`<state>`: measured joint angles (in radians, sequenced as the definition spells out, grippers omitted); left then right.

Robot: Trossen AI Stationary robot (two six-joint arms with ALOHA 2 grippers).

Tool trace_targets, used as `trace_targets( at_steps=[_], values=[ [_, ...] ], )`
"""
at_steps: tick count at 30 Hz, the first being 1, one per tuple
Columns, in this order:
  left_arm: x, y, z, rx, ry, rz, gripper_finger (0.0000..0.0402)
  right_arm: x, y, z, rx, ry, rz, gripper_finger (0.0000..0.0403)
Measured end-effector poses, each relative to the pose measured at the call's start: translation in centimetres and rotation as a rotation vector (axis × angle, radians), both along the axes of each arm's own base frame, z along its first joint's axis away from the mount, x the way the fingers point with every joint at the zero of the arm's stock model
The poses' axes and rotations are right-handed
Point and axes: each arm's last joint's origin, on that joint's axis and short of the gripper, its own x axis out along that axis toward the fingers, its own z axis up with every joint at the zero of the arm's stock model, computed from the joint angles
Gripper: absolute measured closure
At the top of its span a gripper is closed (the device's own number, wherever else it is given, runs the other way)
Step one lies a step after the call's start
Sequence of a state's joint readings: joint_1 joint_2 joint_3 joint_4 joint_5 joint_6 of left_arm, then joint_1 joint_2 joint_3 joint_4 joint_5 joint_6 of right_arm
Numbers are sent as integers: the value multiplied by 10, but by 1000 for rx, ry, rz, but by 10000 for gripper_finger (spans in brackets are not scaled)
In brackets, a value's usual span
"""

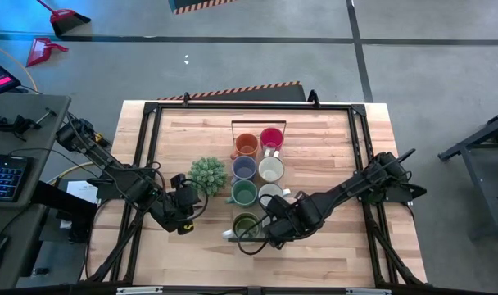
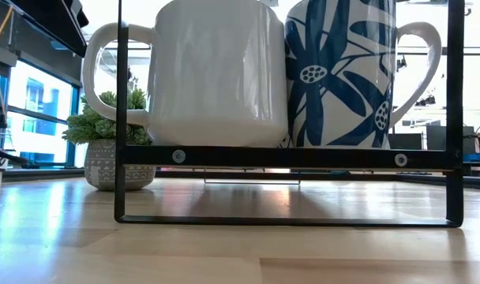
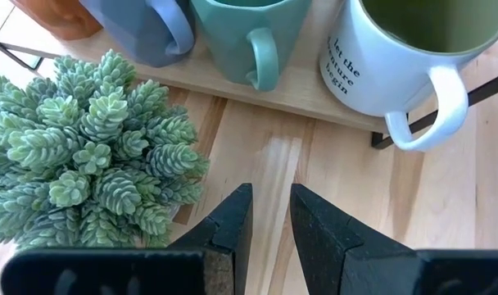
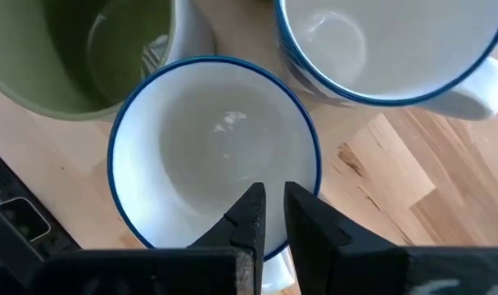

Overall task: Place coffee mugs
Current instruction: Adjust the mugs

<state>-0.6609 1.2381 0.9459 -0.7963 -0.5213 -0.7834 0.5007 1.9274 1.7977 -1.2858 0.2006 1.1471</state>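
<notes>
A black wire rack [image 1: 259, 123] holds coffee mugs in two rows: orange [image 1: 246, 145], pink-red [image 1: 271, 137], lavender-blue [image 1: 244, 167], white [image 1: 271, 169], teal-green [image 1: 243, 192], another white one [image 1: 269, 193] and a white mug with an olive inside [image 1: 246, 223]. My right gripper [image 4: 273, 205] hangs just over a white mug with blue flowers [image 2: 343, 75] at the rack's near right place. My left gripper [image 3: 271, 209] hangs over bare wood beside the potted plant [image 3: 85, 156], fingers a narrow gap apart with nothing between them. My right gripper has both fingertips above the blue-edged opening [image 4: 302, 176] of the flowered mug, with no rim between them. The fingers come from above, pointing steeply down. The mug stands upright, and in the low view its base [image 2: 343, 144] is level with the neighbouring mug's on the rack shelf.
The spiky green plant [image 1: 206, 174] stands just left of the rack. A second blue-rimmed mug [image 4: 380, 49] sits right behind the one under my right gripper, and the olive-lined mug [image 4: 77, 57] right beside it. A black frame [image 1: 151, 147] borders the tabletop; bare wood lies right of the rack.
</notes>
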Motion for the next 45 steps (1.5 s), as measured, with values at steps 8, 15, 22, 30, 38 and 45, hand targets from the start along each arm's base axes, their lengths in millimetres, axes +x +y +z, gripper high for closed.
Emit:
trace_targets(
  at_steps=[8,15,22,30,38,45],
  values=[
    [0,0,0,-2,1,-1,328,-1,0,-1,3,21,5,362],
    [0,0,0,-2,1,-1,328,3,2,2,-4,-31,61,362],
    [0,0,0,-2,1,-1,328,8,2,38,-59,-141,193,362],
    [0,-1,-1,-39,25,-15,328,-17,9,87,-363,-232,267,362],
    [0,-2,-1,-72,33,-14,328,-37,25,58,-580,-285,68,362],
    [-1,-3,-1,-91,46,-26,328,-57,16,12,-664,-313,-111,362]
  ],
)
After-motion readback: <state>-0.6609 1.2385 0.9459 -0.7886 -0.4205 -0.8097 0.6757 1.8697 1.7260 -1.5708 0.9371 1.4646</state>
